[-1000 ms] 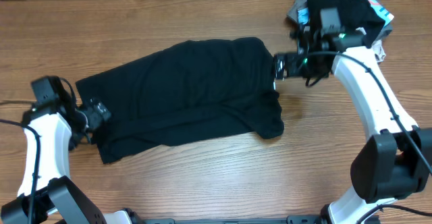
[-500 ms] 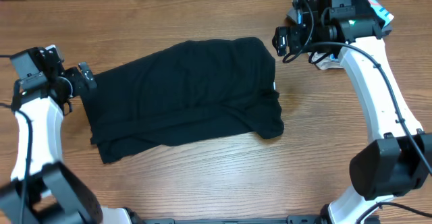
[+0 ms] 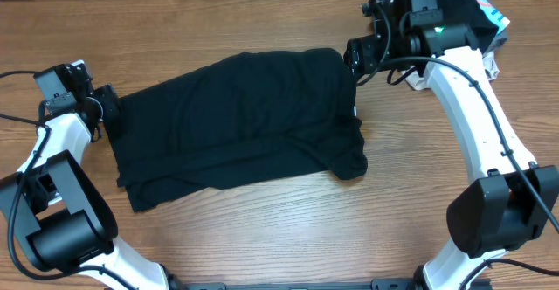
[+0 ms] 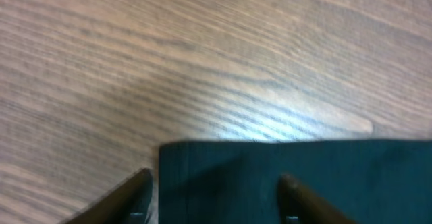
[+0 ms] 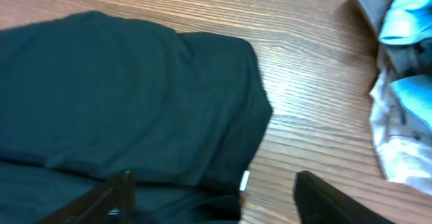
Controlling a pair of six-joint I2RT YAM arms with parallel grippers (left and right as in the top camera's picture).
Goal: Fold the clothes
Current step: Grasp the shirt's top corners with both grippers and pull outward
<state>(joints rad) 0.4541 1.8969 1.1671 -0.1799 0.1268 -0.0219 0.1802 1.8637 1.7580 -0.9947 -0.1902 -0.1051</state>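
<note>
**Table** (image 3: 262, 238): wooden top, bearing everything listed below

**Black garment** (image 3: 236, 128): lies flat across the middle of the table, its long side running left to right on a slant. The layered lower edge suggests it is already doubled, so folding is judged partway done. It is spread so that both far corners can be reached at once

**Right arm** (image 3: 472, 107) and **left arm** (image 3: 57, 146): each reaches to one far corner of the garment, probably so the two corners can be lifted together for the next fold

**Heap of other clothes** (image 5: 401, 82): grey and light blue, at the far right corner of the table. It lies apart from the garment, evidently kept out of the way

**Right gripper** (image 5: 219, 200): fingers wide apart, one over the cloth and one over bare wood, straddling the garment's right edge. Nothing is held

**Left gripper** (image 4: 216, 200): fingers apart, one just outside the garment's left edge and one over the cloth, close by the corner. Nothing is clamped, and contact with the cloth cannot be told

**White label** (image 5: 244, 181): small tab at the garment's right edge, between the right gripper's fingers

**Views**: the overhead view gives the garment's whole outline and both arms, but the dark grippers merge with the dark cloth. Only the wrist views show the gaps between the fingers. The right wrist view shows the label and the heap's colours plainly, while the left wrist view shows only a corner and bare wood
</note>
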